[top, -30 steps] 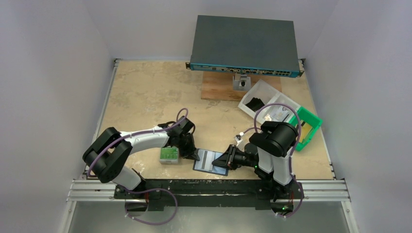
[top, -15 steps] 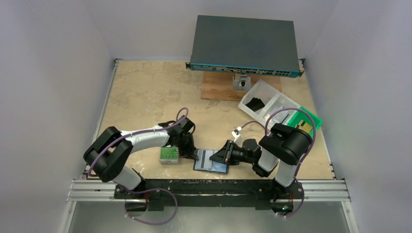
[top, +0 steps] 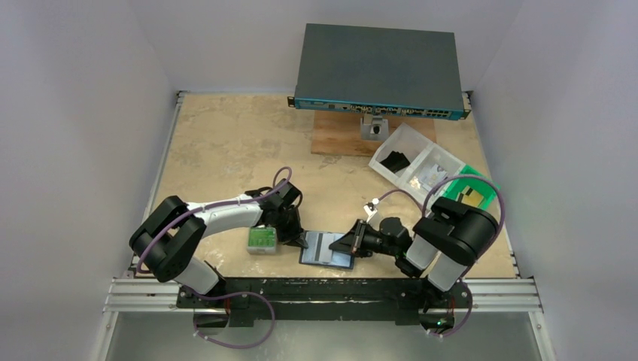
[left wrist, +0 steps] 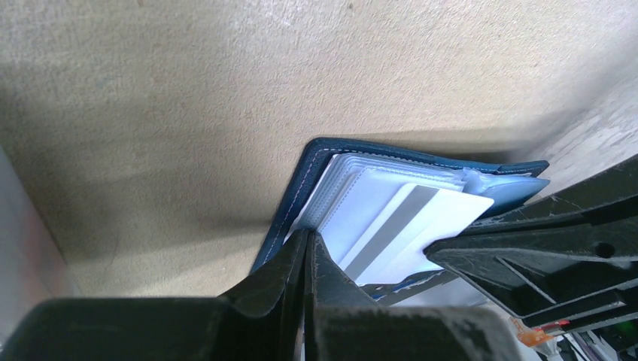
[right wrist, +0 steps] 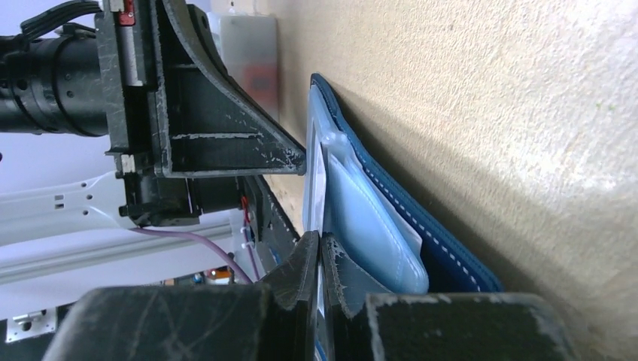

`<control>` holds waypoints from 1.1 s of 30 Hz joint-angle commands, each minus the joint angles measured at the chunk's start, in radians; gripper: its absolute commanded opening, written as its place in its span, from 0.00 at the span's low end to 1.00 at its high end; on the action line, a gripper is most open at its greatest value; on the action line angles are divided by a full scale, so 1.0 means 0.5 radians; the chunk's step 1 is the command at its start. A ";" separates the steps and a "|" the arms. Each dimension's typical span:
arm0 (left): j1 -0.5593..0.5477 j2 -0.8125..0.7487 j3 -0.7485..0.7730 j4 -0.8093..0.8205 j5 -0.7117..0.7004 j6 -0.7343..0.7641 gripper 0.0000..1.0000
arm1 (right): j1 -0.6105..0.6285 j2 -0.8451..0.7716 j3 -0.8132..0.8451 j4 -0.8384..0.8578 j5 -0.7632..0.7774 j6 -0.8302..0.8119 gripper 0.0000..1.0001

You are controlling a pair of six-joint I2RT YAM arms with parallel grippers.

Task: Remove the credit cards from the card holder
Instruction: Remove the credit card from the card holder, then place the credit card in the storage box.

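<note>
The left tool (left wrist: 307,244) is seen with fingers pressed together, tips set on the left edge of the dark navy-blue folding card holder (top: 327,250). The holder is laid open on the beige surface (top: 226,150), near the front edge, between the two arms. It should be held pinned there so it is not dragged along. Clear plastic sleeves and light-blue lining are shown inside. A pale flat credit card with a grey stripe (left wrist: 421,226) is seen poking out rightward. The right tool (right wrist: 321,244) is closed, seemingly pinched on that card's edge. The card is best drawn out flat along the sleeve, not lifted steeply.
</note>
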 commanded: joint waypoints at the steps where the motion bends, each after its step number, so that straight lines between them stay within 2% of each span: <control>1: 0.016 0.141 -0.118 -0.218 -0.486 0.092 0.00 | 0.000 -0.220 -0.038 -0.280 0.119 -0.086 0.01; 7: 0.017 0.130 -0.116 -0.219 -0.486 0.088 0.00 | 0.000 -0.648 0.022 -0.954 0.226 -0.209 0.00; 12: 0.012 0.097 -0.103 -0.219 -0.469 0.110 0.00 | 0.001 -1.142 0.141 -1.620 0.390 -0.333 0.00; 17: -0.010 -0.018 -0.032 -0.267 -0.449 0.160 0.00 | 0.000 -1.471 0.276 -2.087 0.500 -0.422 0.00; 25: -0.044 -0.271 0.212 -0.450 -0.432 0.272 0.00 | 0.001 -1.642 0.376 -2.336 0.527 -0.452 0.00; 31: -0.048 -0.439 0.307 -0.472 -0.318 0.359 0.00 | 0.000 -1.757 0.491 -2.538 0.594 -0.469 0.00; 33: -0.048 -0.488 0.328 -0.468 -0.285 0.380 0.04 | 0.001 -1.788 0.551 -2.622 0.635 -0.478 0.00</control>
